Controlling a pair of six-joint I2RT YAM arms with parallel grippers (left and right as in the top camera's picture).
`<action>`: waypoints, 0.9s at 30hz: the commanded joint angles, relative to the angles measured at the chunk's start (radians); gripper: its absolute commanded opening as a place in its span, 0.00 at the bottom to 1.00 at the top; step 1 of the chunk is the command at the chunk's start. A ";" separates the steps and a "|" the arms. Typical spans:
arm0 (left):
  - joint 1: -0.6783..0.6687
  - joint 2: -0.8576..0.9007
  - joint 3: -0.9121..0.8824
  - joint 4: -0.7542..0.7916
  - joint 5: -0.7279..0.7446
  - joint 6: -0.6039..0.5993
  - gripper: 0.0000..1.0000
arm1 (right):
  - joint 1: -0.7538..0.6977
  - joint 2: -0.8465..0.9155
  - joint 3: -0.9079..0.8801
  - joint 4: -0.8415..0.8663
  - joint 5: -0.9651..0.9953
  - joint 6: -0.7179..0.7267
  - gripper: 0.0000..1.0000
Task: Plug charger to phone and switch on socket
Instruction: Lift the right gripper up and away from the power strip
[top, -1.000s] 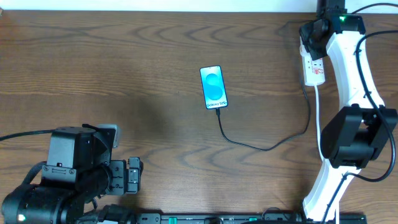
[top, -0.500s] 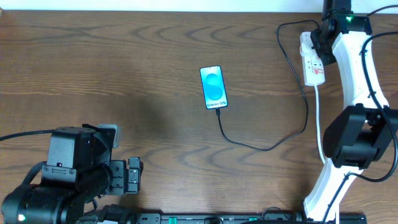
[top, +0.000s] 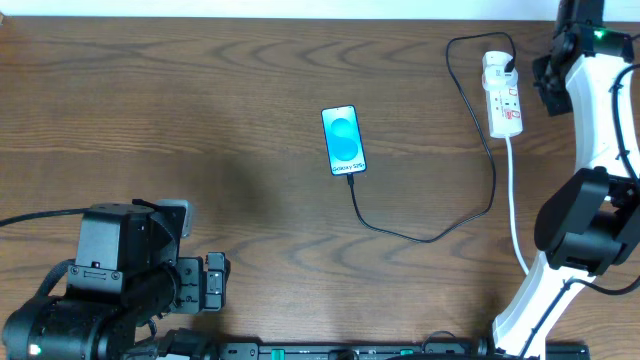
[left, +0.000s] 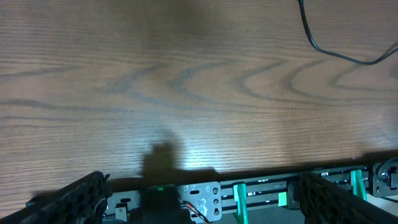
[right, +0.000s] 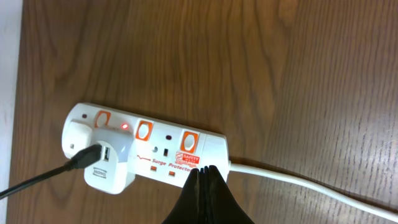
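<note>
The phone (top: 343, 140) lies face up mid-table with its blue screen lit. The charger's thin black cable (top: 430, 237) runs from the phone's lower end, loops right and up, and enters a white adapter (right: 106, 165) plugged into the socket (top: 503, 95). In the right wrist view a small red light shows on the socket (right: 155, 149) beside the adapter. My right gripper (right: 204, 173) is shut and empty, above the socket's near edge by its cord end; it shows in the overhead view (top: 547, 88) just right of the socket. My left gripper (left: 202, 183) is open and empty at the front left.
The socket's thick white cord (top: 515, 200) runs down the right side toward the right arm's base. A stretch of the black cable (left: 323, 50) shows in the left wrist view. The table's front edge and a metal rail (left: 261, 193) lie under the left gripper.
My right arm has moved right, off the socket, which now shows in full with the adapter end and cable loop uncovered. The left arm, phone and cable have not moved.
</note>
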 joint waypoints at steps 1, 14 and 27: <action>-0.003 -0.001 0.002 -0.002 -0.006 0.009 0.98 | -0.003 0.014 0.000 -0.003 -0.056 -0.060 0.01; -0.003 -0.001 0.002 -0.002 -0.006 0.009 0.98 | -0.029 -0.197 0.000 -0.117 -0.014 -0.082 0.01; -0.003 -0.001 0.002 -0.002 -0.006 0.009 0.98 | -0.029 -0.497 0.000 -0.260 0.050 -0.160 0.01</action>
